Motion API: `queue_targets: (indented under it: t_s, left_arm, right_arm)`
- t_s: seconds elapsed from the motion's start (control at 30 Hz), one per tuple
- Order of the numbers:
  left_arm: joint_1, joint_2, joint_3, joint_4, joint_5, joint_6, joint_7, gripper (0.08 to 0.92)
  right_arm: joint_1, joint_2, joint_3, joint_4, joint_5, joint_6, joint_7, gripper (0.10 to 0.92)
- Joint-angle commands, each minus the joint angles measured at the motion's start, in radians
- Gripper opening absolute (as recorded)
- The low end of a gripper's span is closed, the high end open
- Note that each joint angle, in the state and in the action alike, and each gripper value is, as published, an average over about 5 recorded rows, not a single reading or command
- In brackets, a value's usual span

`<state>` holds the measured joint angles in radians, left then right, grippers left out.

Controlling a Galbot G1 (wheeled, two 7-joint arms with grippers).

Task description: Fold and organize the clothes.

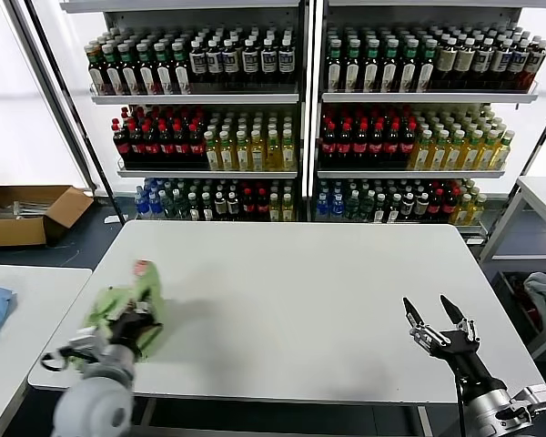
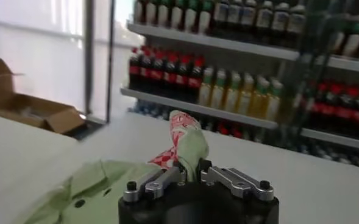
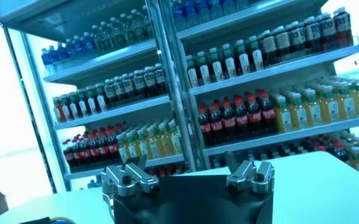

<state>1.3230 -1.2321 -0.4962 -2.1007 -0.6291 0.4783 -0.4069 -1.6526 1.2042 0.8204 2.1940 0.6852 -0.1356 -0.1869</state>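
shirt (image 1: 127, 311), light green with a red-and-white checkered print, sits bunched near the left front corner of the white table (image 1: 300, 291). from my remote seat i see the left gripper (image 1: 126, 326) clamped on the cloth, its fingers (image 2: 161, 181) pinching a fold that stands up between them in the left wrist view. the right gripper (image 1: 434, 316) hovers over the table's right front area, well apart from the shirt, with its fingers (image 1: 410, 314) spread and holding nothing. shelves of bottles (image 1: 346, 118) line the back wall; a cardboard box (image 1: 27, 211) lies on the floor at far left.
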Motion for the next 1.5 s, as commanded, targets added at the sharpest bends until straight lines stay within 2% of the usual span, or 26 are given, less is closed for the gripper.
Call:
queue_targets:
  t_s: [0.03, 0.23, 0.33, 0.43, 0.73, 1.03, 1.2, 1.33, 1.5]
  left_arm:
    - [-0.077, -0.221, 0.464, 0.019, 0.121, 0.008, -0.069, 0.168]
    - [-0.128, -0.22, 0.463, 0.047, 0.085, 0.052, -0.07, 0.168]
    - [-0.132, -0.197, 0.439, 0.025, 0.053, 0.066, -0.061, 0.168]
    - [-0.129, -0.164, 0.41, -0.012, 0.009, 0.078, -0.051, 0.209]
    - [-0.069, -0.071, 0.257, -0.167, -0.168, 0.097, -0.032, 0.467]
    - [-0.049, 0.108, -0.015, -0.166, -0.207, 0.098, 0.017, 0.727]
    - [0.003, 0.098, -0.054, -0.188, -0.197, 0.098, 0.017, 0.815]
    - [0.046, 0.06, -0.061, -0.202, -0.178, 0.098, 0.017, 0.822]
    - [0.059, 0.035, -0.065, -0.21, -0.173, 0.098, 0.015, 0.823]
  right_arm:
    - [-0.019, 0.01, 0.001, 0.028, -0.022, -0.008, 0.004, 0.823]
    - [-0.017, 0.01, -0.029, 0.043, -0.062, -0.035, 0.02, 0.823]
    - [-0.004, -0.004, -0.072, 0.046, -0.087, -0.062, 0.045, 0.823]
    - [0.03, -0.025, -0.126, 0.041, -0.104, -0.097, 0.082, 0.823]
    - [0.226, -0.099, -0.371, -0.051, -0.143, -0.203, 0.181, 0.823]
    - [0.514, -0.045, -0.763, -0.278, -0.119, -0.275, 0.231, 0.823]
    - [0.646, 0.003, -0.905, -0.428, -0.114, -0.319, 0.248, 0.823]
    - [0.713, 0.035, -0.957, -0.494, -0.095, -0.368, 0.25, 0.823]
    - [0.753, 0.062, -0.966, -0.516, -0.018, -0.425, 0.323, 0.82]
